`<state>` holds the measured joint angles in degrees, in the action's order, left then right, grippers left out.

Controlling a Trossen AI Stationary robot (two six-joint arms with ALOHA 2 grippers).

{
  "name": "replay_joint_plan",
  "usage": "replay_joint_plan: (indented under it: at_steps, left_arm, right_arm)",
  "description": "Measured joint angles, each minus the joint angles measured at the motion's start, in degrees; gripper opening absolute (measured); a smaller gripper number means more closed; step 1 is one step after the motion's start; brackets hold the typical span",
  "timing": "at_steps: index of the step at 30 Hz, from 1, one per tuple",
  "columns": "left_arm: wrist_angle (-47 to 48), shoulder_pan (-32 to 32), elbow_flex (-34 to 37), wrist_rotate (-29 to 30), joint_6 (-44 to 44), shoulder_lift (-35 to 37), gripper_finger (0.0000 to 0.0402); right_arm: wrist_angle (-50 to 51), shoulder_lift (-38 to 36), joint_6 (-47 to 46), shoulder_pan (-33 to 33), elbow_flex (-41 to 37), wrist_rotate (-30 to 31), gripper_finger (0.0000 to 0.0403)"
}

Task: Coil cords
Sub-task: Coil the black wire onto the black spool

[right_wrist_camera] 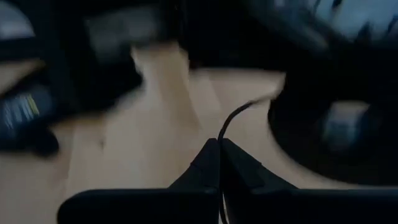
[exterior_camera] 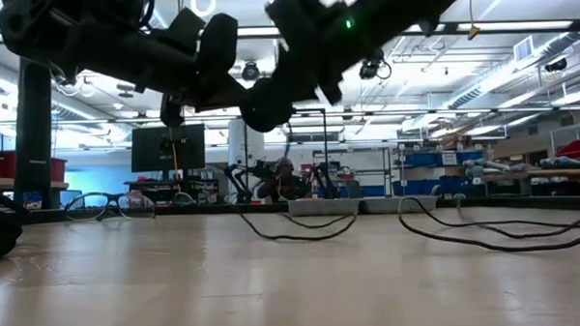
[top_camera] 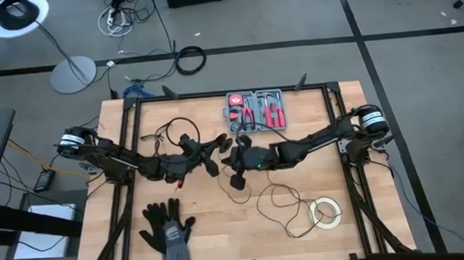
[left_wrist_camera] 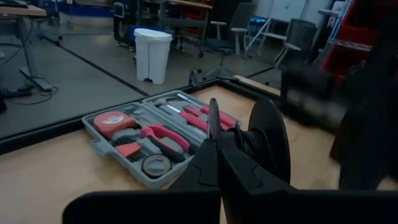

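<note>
Both claws mid-desk (top_camera: pixel 101 235), nearly touching: left claw (top_camera: pixel 214 157) clamped on the puck-like disc (left_wrist_camera: pixel 268 140), right claw (top_camera: pixel 228 156) pinching the thin black wire (right_wrist_camera: pixel 231 118). Wire loops trail toward 5 o'clock by the tape roll (top_camera: pixel 327 213); toolkit (top_camera: pixel 256 111) at 12, gloves (top_camera: pixel 168 227) at 7.

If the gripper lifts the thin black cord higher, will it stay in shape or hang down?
Probably it hangs down: the cord lies in loose, uneven loops on the table, which suggests it is floppy. It looks very thin, so likely light. The right gripper is shut on a strand that bends away, so the rest would probably trail and drag.
</note>
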<state>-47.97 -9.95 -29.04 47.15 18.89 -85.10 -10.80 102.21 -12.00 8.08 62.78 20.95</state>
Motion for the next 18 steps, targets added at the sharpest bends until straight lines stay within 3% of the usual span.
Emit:
replay_joint_plan:
  at_steps: [11,18]
  left_arm:
    - [-4.3,-2.2,0.3,0.1,1.1,0.1,0.0000]
    - [-14.2,-3.0,6.4,0.2,2.9,0.1,0.0000]
  right_arm:
    - [9.3,3.5,-4.9,-1.1,0.0,5.4,0.0023]
    - [10.4,2.5,-4.7,-0.2,-1.0,5.8,0.0038]
